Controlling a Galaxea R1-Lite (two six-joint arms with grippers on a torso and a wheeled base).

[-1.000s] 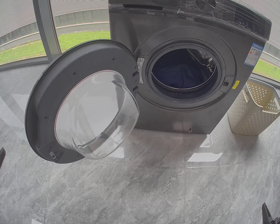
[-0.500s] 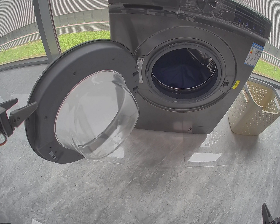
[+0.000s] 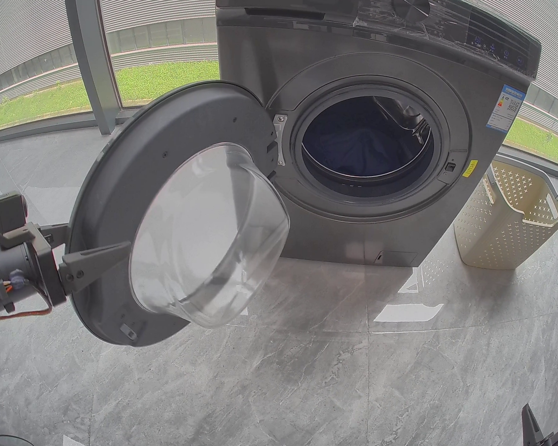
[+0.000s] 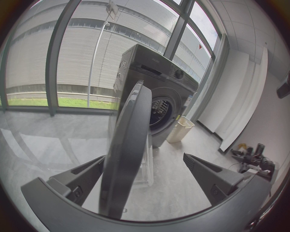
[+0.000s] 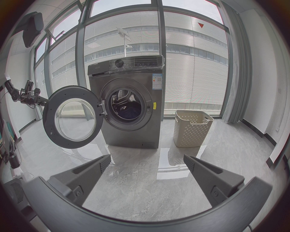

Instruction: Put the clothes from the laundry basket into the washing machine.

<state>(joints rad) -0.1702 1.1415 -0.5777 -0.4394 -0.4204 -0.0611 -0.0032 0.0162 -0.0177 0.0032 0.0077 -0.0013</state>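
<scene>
Grey marbled floor tiles (image 3: 319,386), glossy enough to mirror the light, run up to tall windows (image 3: 158,44) with grass and a ribbed building beyond. Against the glass stands the washing machine (image 3: 258,56), a dark grey metal front-loader with a round port. Its door (image 3: 145,162) hangs wide open on my left, a heavy grey disc with a clear domed bowl (image 3: 209,235) bulging from the inner face, and it stands between me and the left side of the machine. Inside the drum lies dark blue cloth (image 3: 358,150), bunched low. Just to the right of the machine sits the laundry basket (image 3: 504,228), cream plastic, perforated all over, with a handle slot in its rim. From my angle I cannot tell whether anything lies in it.

My left gripper (image 4: 144,157) is spread wide and straddles the door's outer rim, opposite the hinge. One of its fingers (image 3: 95,262) crosses the inner face and the other sits behind the edge. The rim runs close along that rear finger, possibly touching it, with a clear gap to the other.

My right gripper (image 5: 146,157) hangs low on my right over the bare floor, well apart from the basket, fingers parted and holding nothing.
</scene>
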